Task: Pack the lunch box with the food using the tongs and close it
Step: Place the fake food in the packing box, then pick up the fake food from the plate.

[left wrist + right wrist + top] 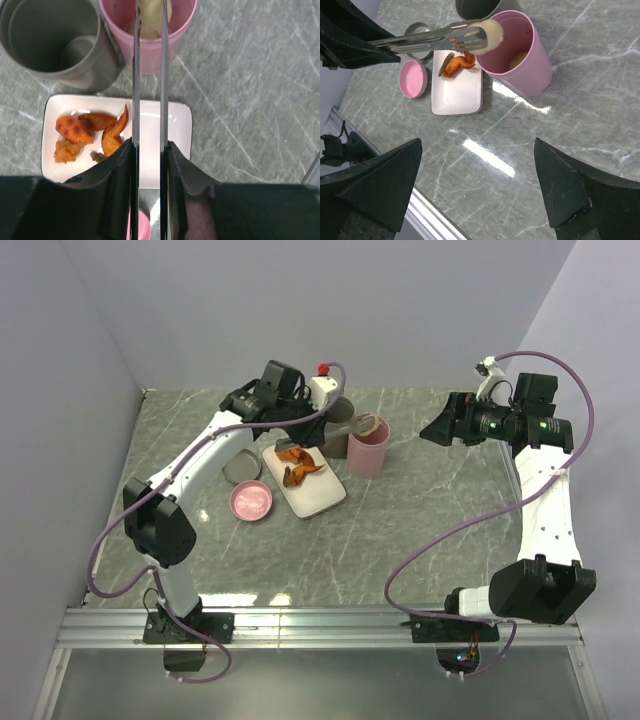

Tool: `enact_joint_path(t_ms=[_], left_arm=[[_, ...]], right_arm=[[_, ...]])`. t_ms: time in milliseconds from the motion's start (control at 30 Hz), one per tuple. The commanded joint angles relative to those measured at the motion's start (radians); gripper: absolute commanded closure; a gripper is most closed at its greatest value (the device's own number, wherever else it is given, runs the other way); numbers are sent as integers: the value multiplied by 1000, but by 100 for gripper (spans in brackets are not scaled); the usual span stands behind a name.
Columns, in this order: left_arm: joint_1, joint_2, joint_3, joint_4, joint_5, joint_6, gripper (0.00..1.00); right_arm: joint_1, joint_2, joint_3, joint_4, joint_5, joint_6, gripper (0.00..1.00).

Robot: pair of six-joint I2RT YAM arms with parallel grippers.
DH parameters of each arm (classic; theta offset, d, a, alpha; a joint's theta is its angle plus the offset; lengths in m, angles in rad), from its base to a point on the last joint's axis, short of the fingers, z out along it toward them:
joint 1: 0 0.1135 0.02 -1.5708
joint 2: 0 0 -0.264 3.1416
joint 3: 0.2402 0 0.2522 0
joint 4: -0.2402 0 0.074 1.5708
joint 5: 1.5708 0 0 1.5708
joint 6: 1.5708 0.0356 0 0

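Left gripper (149, 150) is clamped narrow on the long slim silver metal tongs (136, 75). Its black fingers (117, 170) press the two thin arms from either side, so they run almost parallel straight out ahead of it. At the far tips a pale cream rounded morsel (487, 37) is pinched right over the rim of the tall pink plastic cup (520, 55), and another pale piece sits down inside that cup.

A dark grey cylindrical canister (50, 40) stands open and uncapped ahead of the gripper. It is off to the left of the tong arms in the wrist view, just beside the pink cup.

Directly below the gripper's fingers lies the flat white rectangular tray (175, 130). On its left half is the food, glossy orange-brown fried pieces (95, 132) bunched together, left of the tong arms and untouched by them.

Back behind the fingertips a round pink lid (252, 502) lies on the grey marbled table (430, 520), just beside the tray. The round grey lid (238, 472) lies close to it, partly hidden under the left arm.

Right gripper (478, 145) hangs well off to the side, high above the table. Its jaws are spread wide with nothing between them, and it faces the pink cup and the tray.
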Motion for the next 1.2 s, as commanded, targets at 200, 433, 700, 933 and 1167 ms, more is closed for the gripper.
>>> enact_joint_path(t_ms=[200,433,700,933,1167], left_arm=[[-21,38,81,73,-29,-44,44],[-21,27,135,38,-27,-44,41],[48,-209,-38,-65,45,12,45],[196,-451,-313,-122,36,69,46],[310,-547,-546,-60,13,52,46]], right_arm=[[-10,-7,4,17,-48,15,0],[-11,-12,14,11,-43,12,0],[-13,-27,1,5,-32,0,0],[-13,-38,-14,19,-31,4,0],[-13,-49,-34,22,-8,12,0]])
